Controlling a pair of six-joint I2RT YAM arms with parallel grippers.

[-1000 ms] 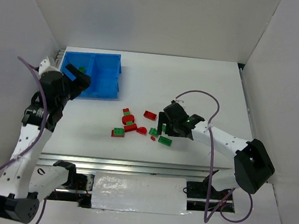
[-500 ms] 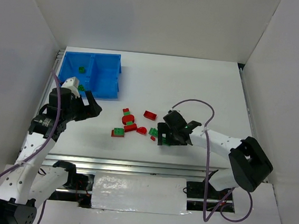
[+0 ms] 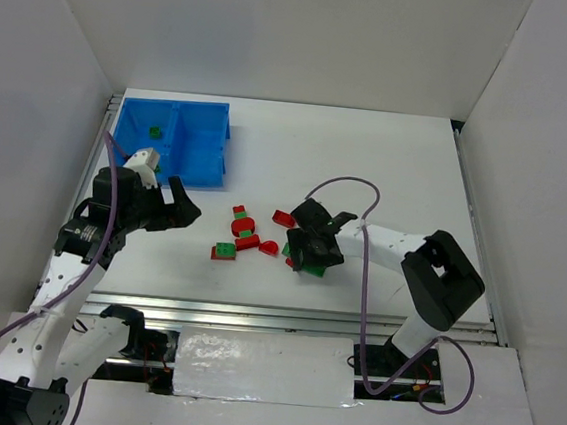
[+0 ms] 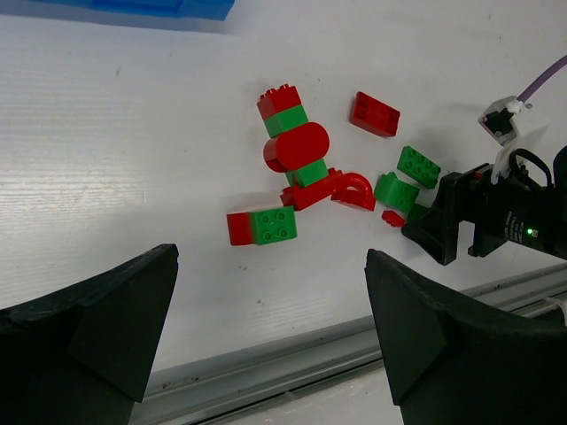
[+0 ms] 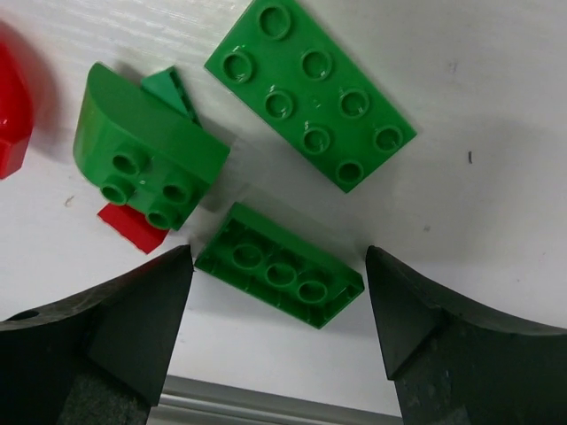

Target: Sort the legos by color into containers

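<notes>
White walls (image 3: 281, 31) closed the cell in on 3 sides. The white bench (image 3: 389, 162) had a matte, faintly ribbed face, with a metal rail (image 3: 283, 318) along its near edge. The blue bin (image 3: 173, 104) sat at the far left corner, and 2 green pieces (image 3: 155, 132) lay in its left compartment (image 3: 133, 153).

The left pincer (image 4: 270, 345) hung released and spread wide, holding nothing, over the bench to the left of the scattered legos (image 4: 297, 146), which lay mid-bench, well apart from the bin.

The right pincer (image 5: 279, 292) sat low at the right edge of that scatter. It too was released, its 2 fingers flanking a small green brick (image 5: 279, 266) with a gap on each side, so nothing was grasped yet.

An 8-stud green plate (image 5: 310, 93) lay just beyond the brick. A rounded green brick (image 5: 146, 155) lay just beside it, with a red chip (image 5: 128, 228) showing at its edge.

The step in hand looked like the pick of that small brick. It lay skewed to the line of the jaws, so it could twist as they closed. Squaring the wrist first, or closing slowly, would probably seat it better.

The finger on the rounded brick's side had little room and could nudge that brick or the chip, so shifting slightly away from them would help.

A straight lift should clear the neighbours. The left compartment, which already held green, seemed the place for it.
</notes>
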